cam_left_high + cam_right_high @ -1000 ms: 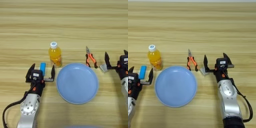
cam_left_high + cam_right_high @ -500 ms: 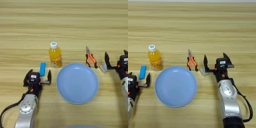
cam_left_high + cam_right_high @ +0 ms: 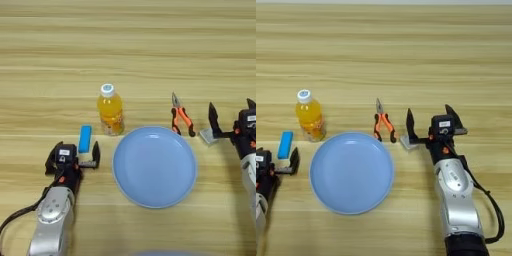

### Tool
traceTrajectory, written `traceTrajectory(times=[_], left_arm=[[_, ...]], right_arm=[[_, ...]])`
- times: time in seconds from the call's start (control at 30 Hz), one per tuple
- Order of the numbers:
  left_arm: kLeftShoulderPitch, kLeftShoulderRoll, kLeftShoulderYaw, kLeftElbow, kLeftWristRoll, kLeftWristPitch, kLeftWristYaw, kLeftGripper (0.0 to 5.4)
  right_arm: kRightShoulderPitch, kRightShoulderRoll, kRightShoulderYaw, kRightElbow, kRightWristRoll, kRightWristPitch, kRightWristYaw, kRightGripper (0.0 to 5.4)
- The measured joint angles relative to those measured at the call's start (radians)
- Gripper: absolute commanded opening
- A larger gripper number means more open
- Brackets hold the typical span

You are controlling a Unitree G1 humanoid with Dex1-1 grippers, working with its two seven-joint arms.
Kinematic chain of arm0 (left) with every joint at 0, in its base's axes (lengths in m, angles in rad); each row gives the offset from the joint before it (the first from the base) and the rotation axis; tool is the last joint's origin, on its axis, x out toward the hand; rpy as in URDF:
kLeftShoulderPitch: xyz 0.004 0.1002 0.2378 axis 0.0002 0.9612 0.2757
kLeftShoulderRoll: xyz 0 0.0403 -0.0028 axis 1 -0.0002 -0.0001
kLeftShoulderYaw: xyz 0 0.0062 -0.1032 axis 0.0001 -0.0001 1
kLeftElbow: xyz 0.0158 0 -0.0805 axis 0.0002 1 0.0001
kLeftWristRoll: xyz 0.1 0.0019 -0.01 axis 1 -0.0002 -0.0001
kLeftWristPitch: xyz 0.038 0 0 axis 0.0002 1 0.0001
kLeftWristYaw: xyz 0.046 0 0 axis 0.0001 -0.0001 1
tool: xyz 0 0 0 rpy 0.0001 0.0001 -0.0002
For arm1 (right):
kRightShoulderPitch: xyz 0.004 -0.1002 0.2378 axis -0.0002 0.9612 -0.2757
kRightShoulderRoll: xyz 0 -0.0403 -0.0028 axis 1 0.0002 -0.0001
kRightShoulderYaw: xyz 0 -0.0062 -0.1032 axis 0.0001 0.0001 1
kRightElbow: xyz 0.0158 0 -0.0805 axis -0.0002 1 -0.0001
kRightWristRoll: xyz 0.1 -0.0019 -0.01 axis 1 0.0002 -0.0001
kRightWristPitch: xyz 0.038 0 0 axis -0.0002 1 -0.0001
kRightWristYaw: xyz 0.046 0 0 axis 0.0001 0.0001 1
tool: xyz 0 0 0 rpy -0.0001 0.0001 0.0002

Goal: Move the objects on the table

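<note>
A small clear bottle of orange liquid (image 3: 110, 110) with a white cap stands upright left of centre on the tan wooden table (image 3: 128, 55). Just to its lower left the flat bright-blue bar (image 3: 85, 138) lies on the wood. My left gripper (image 3: 72, 158) sits right below the bar, open, its fingers spread and the near end of the bar between their tips. My right gripper (image 3: 430, 120) is parked at the right side, open and empty, beside the pliers.
A round light-blue plate (image 3: 154, 166) lies empty at the front centre, between the two arms. Orange-handled pliers (image 3: 181, 119) lie just beyond its upper right rim. A small grey piece (image 3: 406, 144) rests by the right gripper's left finger.
My left gripper has drawn back toward me; the blue bar still lies unmoved on the table. The right arm has not moved.
</note>
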Motion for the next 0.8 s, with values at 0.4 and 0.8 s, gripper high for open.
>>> traceTrajectory(times=[0.4,0.8], left_arm=[[0.007,-0.011,0.004,0.005,-0.007,0.008,0.009,5.39],[-0.007,-0.014,0.008,0.034,-0.006,0.001,0.005,4.49]], right_arm=[[0.0,0.0,0.001,0.0,0.0,0.013,0.0,5.4],[0.0,0.0,0.001,0.0,0.0,0.013,0.0,5.4]])
